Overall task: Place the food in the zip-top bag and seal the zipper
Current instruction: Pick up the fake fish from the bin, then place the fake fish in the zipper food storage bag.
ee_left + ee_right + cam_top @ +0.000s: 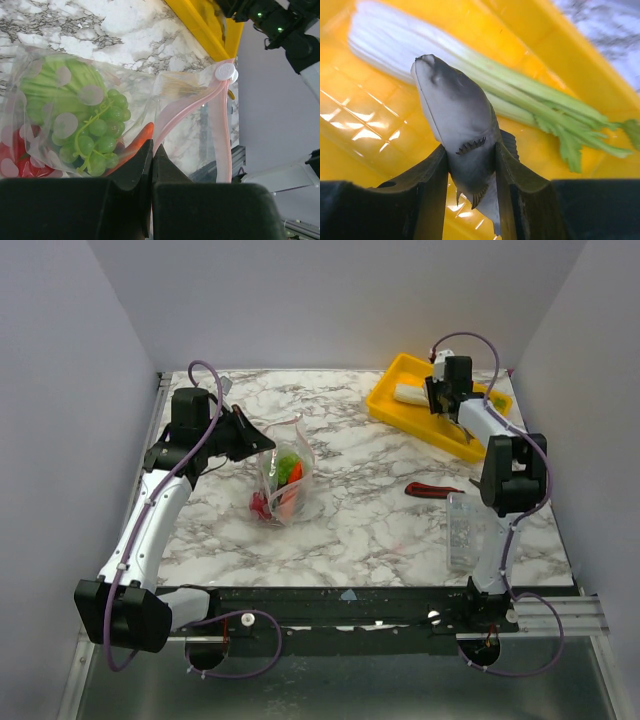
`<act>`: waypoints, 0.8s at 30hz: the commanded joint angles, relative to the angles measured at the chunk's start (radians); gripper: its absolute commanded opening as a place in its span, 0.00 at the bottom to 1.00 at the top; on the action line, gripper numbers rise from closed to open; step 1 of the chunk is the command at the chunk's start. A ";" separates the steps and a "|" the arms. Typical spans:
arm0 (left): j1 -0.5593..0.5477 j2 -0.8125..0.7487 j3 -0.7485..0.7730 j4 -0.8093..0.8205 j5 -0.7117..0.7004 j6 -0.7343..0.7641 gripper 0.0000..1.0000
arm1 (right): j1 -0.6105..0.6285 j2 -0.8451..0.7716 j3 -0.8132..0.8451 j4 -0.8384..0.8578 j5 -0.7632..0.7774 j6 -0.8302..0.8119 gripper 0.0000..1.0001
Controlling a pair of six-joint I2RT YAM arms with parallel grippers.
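Note:
The zip-top bag (285,475) stands on the marble table left of centre, with green, orange and red toy food inside. In the left wrist view I see green grapes (97,132), a pale green leafy piece (52,85) and a red piece (20,162) through the plastic. The pink zipper (192,107) gapes open, its white slider (225,71) at the far end. My left gripper (151,150) is shut on the bag's mouth edge. My right gripper (470,155) is shut on a grey toy fish (452,112) over the yellow tray (395,410). The long white-green celery (515,92) lies in the tray.
A red-handled tool (432,489) lies on the table near the right arm. A rigid clear box (462,530) stands at the front right. White walls close in the table on the left, back and right.

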 commanded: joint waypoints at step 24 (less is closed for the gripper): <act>0.006 -0.038 -0.067 0.137 0.060 -0.080 0.00 | 0.583 -0.680 -0.562 1.201 -0.324 1.628 0.01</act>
